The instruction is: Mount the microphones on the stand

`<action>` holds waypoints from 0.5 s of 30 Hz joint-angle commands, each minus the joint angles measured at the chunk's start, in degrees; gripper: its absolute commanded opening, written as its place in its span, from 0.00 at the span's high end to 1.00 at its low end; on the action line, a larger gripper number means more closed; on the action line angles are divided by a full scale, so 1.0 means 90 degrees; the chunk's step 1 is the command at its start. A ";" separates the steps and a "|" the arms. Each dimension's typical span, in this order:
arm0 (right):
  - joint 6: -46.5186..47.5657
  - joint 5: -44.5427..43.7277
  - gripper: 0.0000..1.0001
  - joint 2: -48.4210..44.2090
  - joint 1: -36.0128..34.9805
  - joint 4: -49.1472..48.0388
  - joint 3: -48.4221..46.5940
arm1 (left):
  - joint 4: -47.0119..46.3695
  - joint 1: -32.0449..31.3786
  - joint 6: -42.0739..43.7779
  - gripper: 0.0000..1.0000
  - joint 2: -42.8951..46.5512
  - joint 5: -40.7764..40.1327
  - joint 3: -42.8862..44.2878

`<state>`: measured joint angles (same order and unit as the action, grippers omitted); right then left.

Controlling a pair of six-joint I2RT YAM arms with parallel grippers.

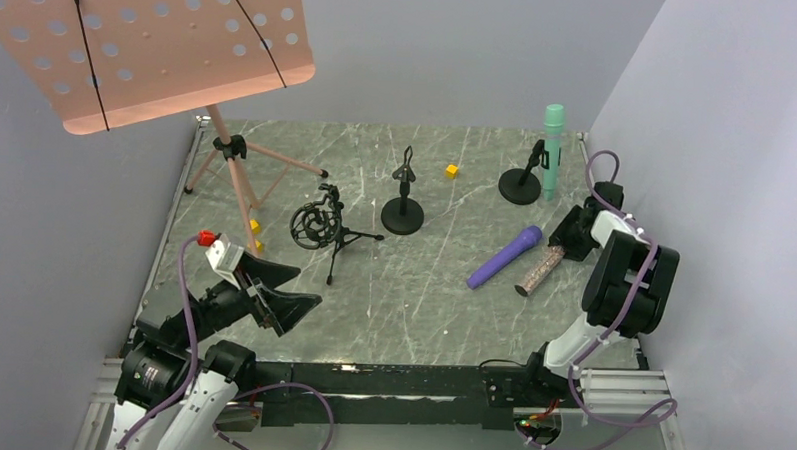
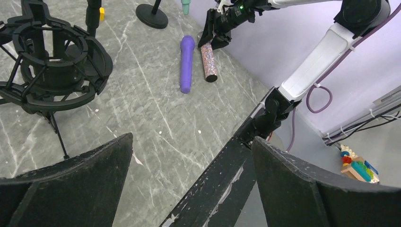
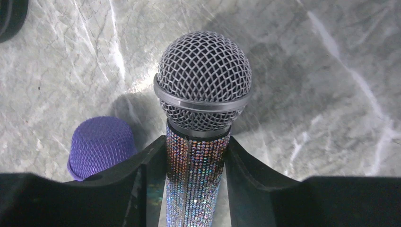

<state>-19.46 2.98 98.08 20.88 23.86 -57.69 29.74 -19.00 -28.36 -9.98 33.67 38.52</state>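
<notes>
The right arm's jaws squeeze the glittery microphone (image 3: 194, 184) on both sides of its body, just under its silver mesh head (image 3: 203, 80). Its other end points to the front left. The purple microphone (image 1: 504, 257) lies flat just beside it. The teal microphone (image 1: 553, 140) stands upright at the back, right next to a round-foot stand (image 1: 519, 186). Whether it is clipped in cannot be told. A middle stand (image 1: 403, 213) and a tripod stand (image 1: 319, 225) with a ring holder are further left. The left arm's jaws are spread wide and hold nothing, near the tripod stand.
</notes>
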 commanded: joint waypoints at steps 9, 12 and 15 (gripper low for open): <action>0.0233 0.0732 0.80 -0.1953 0.0600 -0.0452 0.0427 | -0.0986 -0.0017 -0.0567 0.01 -0.0173 0.0782 0.0250; 0.0424 0.0990 0.84 -0.2570 0.0646 -0.0420 0.0438 | -0.1168 -0.0017 -0.0700 0.01 -0.0425 0.1074 0.0350; 0.0603 0.1208 0.87 -0.3276 0.0661 -0.0433 0.0484 | -0.1335 -0.0017 -0.0775 0.01 -0.0779 0.1336 0.0534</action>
<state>-16.80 9.58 76.64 26.50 22.48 -53.49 23.11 -19.00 -32.97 -13.02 40.69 39.81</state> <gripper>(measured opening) 0.468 0.993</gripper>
